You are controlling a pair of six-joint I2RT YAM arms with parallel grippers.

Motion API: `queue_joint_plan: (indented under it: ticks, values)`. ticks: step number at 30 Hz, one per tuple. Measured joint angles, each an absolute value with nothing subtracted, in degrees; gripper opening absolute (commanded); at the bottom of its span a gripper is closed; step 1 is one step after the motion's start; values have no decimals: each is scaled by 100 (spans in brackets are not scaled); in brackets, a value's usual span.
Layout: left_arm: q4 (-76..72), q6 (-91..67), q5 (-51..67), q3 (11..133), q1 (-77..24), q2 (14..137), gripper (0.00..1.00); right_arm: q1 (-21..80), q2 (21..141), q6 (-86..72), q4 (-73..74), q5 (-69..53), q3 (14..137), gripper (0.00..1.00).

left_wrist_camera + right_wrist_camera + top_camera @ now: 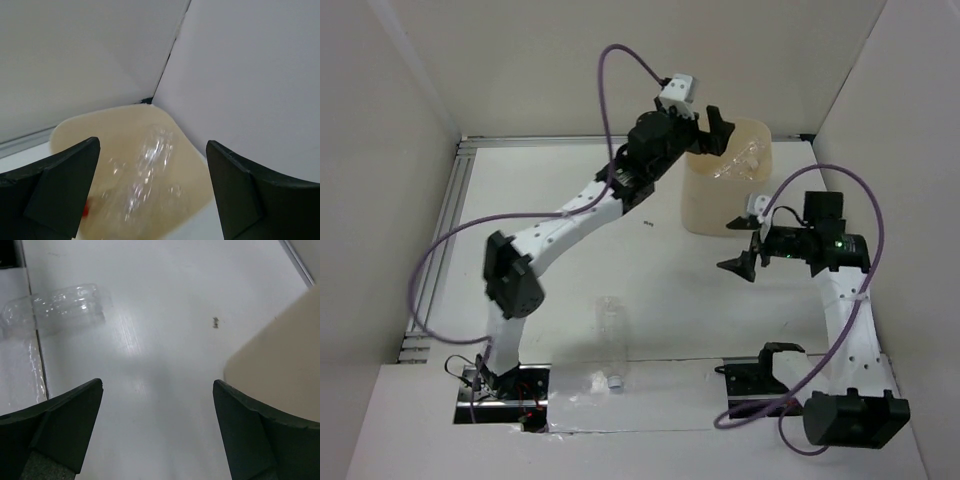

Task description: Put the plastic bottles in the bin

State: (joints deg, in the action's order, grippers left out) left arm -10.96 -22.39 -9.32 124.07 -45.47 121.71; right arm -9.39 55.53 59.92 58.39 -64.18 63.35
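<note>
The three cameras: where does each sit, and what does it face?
Top external: above and behind both arms, looking down on bin, lying bottle.
Left wrist: over the bin, looking in at bottles; left gripper frames view.
Right wrist: facing table, lying bottle, bin's edge; right gripper frames view.
Shared: top and right wrist show that bottle.

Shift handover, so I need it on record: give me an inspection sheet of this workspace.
Surface: white table, one small dark speck.
Job's things: one bottle lying at the near edge; clear bottles in the bin.
Clutter: nothing seen.
Grippers: left gripper open, empty, over the bin; right gripper open, empty, beside the bin.
Cables: purple cables, looped on each side.
Surroundings: white walls; metal rail along the left edge.
</note>
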Motion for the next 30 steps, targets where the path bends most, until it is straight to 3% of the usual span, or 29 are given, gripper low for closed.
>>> queue_joint_plan:
  ticks: [3,6,13,20,30]
  values:
    - [-856,-2071,-1234,10619,-4687,10377,97,187,5430,6084,5542,-6123,5983,91]
    - [-384,-2139,-1806,9100,-5043,8525,95,1131,5188,6386,5251,-5826,5470,93]
    - [2071,-4115,-3109,6257,-5594,5266,100,3295,5452,7870,4252,-4821,4873,99]
    - [4816,-6429,-3387,4733,-6077,4167,100,5376,7004,9115,2934,-3457,4928,99]
    - [6447,-8490,-3645,4630,-6093,3955,100,6510,8431,10431,2567,-2563,4960,99]
